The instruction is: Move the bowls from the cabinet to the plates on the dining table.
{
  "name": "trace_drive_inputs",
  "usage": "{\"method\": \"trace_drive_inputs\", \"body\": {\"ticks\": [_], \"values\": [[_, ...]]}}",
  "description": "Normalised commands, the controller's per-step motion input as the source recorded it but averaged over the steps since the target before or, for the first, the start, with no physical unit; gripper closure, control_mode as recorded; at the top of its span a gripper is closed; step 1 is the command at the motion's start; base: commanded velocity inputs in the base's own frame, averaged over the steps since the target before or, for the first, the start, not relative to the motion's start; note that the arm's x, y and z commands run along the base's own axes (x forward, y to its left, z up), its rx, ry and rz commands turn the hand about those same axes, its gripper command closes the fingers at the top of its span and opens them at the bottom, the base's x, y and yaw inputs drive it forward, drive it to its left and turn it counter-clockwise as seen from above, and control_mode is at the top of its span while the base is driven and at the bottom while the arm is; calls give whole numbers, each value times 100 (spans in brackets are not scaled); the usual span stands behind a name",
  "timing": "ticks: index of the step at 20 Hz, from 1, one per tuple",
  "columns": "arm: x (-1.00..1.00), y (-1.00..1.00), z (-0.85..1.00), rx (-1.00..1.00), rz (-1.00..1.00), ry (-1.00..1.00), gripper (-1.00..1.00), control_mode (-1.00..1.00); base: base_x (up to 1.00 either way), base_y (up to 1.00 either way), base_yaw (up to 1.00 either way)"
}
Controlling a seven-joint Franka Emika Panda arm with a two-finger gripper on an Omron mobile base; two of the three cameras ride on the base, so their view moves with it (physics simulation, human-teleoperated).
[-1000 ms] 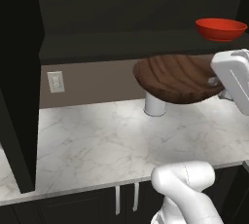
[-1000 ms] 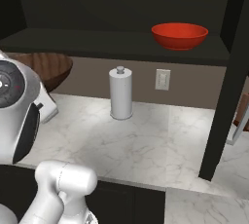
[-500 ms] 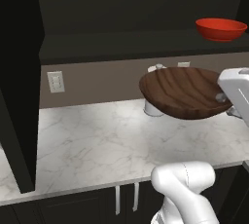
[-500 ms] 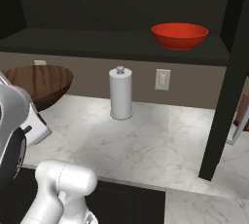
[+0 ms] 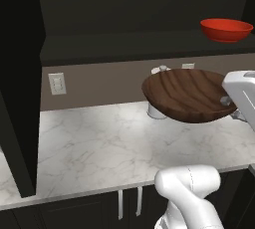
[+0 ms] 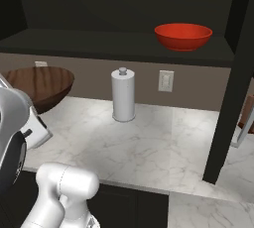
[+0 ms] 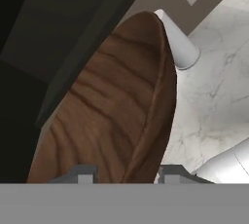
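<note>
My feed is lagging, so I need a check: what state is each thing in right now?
Wooden bowl: held above the counter, out of the cabinet, slightly tilted.
Red bowl: upright on the cabinet shelf.
Gripper: shut on the wooden bowl's rim.
Paper towel roll: upright on the counter.

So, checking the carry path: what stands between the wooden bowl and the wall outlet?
In the right base view, a white paper-towel roll stands between the wooden bowl and the outlet.
</note>
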Motion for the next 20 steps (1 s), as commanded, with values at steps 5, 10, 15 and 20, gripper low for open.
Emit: {"method": "trace_drive_inputs", "body": {"ticks": [5,10,15,20], "values": [[0,0,0,0,0,0,100,-100,0,0,0],[0,0,0,0,0,0,100,-100,0,0,0],[0,0,0,0,0,0,100,-100,0,0,0],[0,0,0,0,0,0,100,-100,0,0,0]]}}
